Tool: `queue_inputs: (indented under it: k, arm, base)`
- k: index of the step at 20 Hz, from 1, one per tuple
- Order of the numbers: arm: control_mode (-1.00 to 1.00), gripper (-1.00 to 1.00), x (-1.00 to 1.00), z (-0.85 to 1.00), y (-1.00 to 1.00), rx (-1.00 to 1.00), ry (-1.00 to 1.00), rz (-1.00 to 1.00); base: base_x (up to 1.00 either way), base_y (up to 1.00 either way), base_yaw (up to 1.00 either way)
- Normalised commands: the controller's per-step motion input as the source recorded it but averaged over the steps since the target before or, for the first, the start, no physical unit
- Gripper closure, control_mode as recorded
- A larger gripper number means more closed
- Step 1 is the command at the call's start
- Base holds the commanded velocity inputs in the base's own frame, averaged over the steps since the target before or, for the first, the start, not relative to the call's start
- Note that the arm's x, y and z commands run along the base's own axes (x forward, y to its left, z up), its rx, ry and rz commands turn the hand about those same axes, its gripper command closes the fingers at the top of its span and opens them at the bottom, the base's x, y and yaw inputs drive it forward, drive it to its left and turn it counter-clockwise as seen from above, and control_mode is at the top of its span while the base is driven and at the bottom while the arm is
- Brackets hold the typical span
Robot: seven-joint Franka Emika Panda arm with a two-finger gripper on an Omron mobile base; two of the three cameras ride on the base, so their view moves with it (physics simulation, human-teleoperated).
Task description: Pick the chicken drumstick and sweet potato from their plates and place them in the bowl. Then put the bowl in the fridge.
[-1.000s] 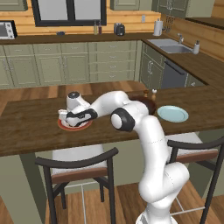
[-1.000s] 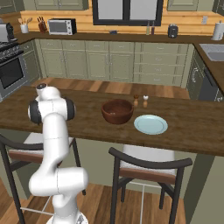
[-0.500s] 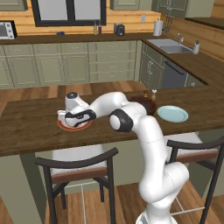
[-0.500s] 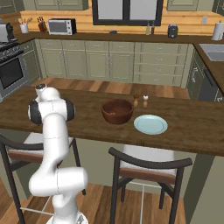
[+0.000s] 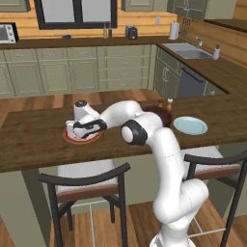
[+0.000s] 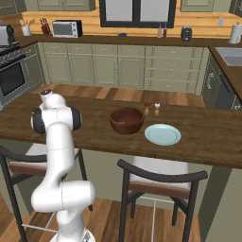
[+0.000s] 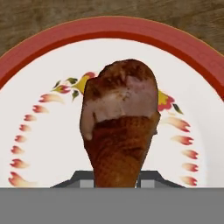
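The chicken drumstick lies golden-brown on the white plate with the red-orange rim, its fat end pointing away from the hand. My gripper is shut on its thinner end, a finger tight against each side. In the left base view the gripper is down on that plate at the left of the counter. The dark wooden bowl stands at mid-counter, with the pale teal plate bare to its right. The sweet potato and the fridge are out of view.
Two small shakers stand just behind the bowl. Two dark-framed stools sit against the counter's near edge. Green cabinets, a sink and a stove line the far walls.
The gripper has closed on the drumstick. The arm and the plates have stayed where they were.
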Motion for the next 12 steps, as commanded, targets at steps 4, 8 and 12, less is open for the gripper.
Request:
queue_inputs:
  k: [4,8,12]
  arm:
    - [-1.00,1.00,0.00,-0.13,-0.36,0.00,0.00,0.00]
    - [-1.00,1.00,0.00,-0.02,-0.31,0.04,-0.02,0.00]
    - [-1.00,1.00,-0.50,0.97,-0.32,0.06,-0.18,0.01]
  base:
    - [0.00,0.00,0.00]
    - [0.00,0.00,0.00]
    - [0.00,0.00,0.00]
